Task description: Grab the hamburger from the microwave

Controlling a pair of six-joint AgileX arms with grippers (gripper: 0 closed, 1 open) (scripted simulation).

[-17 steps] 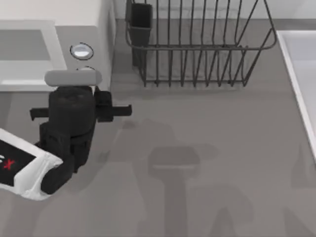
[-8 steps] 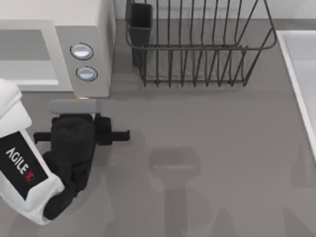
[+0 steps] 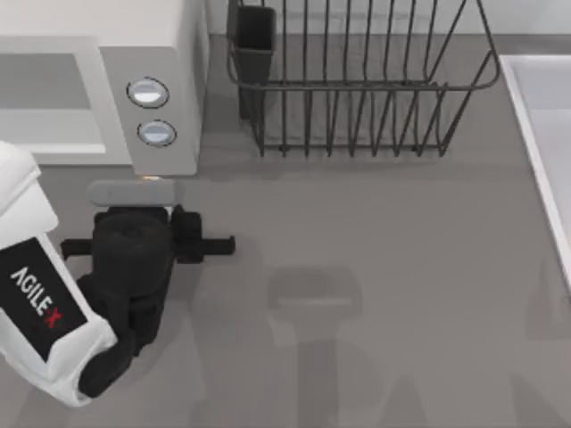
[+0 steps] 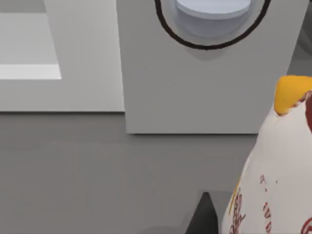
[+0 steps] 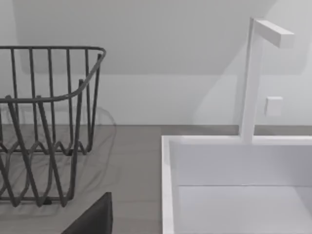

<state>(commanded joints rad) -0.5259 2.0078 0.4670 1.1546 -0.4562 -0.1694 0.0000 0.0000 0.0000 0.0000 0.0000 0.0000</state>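
The white microwave (image 3: 169, 53) stands at the back left with its grey cavity open and two round knobs (image 3: 147, 92) on its front panel (image 4: 195, 87). My left gripper (image 3: 143, 185) hovers just in front of that panel, below the lower knob (image 3: 156, 133), shut on the hamburger (image 4: 278, 165). The left wrist view shows the hamburger very close, white with red print and an orange top. From above, just an orange sliver of the hamburger (image 3: 148, 177) peeks past the wrist's grey bar. A dark piece of my right gripper (image 5: 92, 220) shows in the right wrist view.
A black wire dish rack (image 3: 357, 89) with a dark cup at its left corner stands right of the microwave. A white sink (image 3: 544, 116) runs along the table's right edge, with a white faucet (image 5: 253, 78) behind it. Grey tabletop lies in front of the rack.
My left arm has drawn back from the microwave toward the table's front, carrying the hamburger out; both knobs are uncovered. It has barely moved over the last half second.
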